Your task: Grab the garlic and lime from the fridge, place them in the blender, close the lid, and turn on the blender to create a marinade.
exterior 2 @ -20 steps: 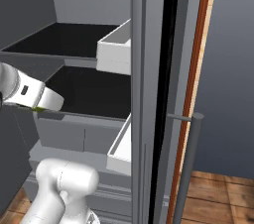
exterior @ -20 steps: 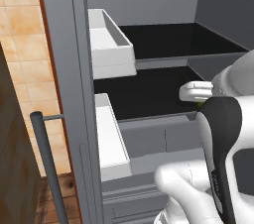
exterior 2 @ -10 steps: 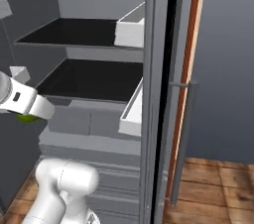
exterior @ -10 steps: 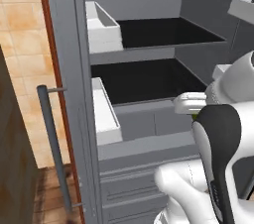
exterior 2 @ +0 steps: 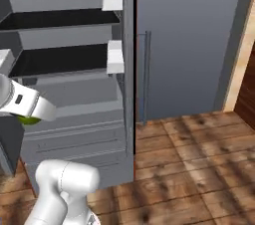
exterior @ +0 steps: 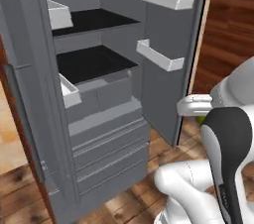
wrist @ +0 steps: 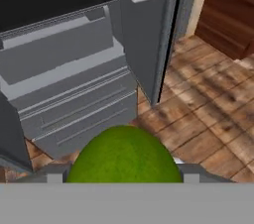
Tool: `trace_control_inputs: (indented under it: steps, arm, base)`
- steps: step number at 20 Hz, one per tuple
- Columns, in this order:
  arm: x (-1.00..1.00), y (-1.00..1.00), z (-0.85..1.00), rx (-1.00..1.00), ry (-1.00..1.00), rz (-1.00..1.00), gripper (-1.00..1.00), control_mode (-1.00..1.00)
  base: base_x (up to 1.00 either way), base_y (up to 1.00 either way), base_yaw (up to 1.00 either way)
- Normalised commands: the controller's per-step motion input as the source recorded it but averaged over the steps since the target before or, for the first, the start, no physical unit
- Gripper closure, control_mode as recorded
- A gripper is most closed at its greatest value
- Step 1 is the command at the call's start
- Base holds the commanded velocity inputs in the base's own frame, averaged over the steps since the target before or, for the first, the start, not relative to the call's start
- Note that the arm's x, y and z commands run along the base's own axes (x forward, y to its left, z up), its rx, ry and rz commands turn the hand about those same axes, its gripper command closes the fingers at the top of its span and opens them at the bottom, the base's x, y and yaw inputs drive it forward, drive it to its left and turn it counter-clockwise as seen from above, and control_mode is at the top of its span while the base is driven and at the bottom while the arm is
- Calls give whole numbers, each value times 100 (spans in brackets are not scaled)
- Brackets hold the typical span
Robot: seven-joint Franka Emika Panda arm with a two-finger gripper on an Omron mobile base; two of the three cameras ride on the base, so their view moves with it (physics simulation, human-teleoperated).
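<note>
No readable text (or labels)

We see the open fridge standing on a wooden plank floor. Its two black shelves are bare, with white bins on the doors and grey drawers below.

Warm plank floor runs underfoot, brown boards with dappled patches of shadow across them. In the right base view, a tall grey-blue wall stands at the back, the open fridge door's thin vertical bar handle in front of it. A pale wood strip edges its right side, with dark red-brown panelling beyond.
</note>
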Motion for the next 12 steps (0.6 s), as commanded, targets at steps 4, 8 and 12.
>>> trace_control_inputs:
  steps: [4,8,12]
  arm:
    - [0,0,0,0,0,0,100,100]
    - [0,0,0,0,0,0,100,100]
    - [0,0,0,0,0,0,100,100]
  base:
    - [-69,10,-88]
    - [-33,1,-96]
    - [-4,-1,-98]
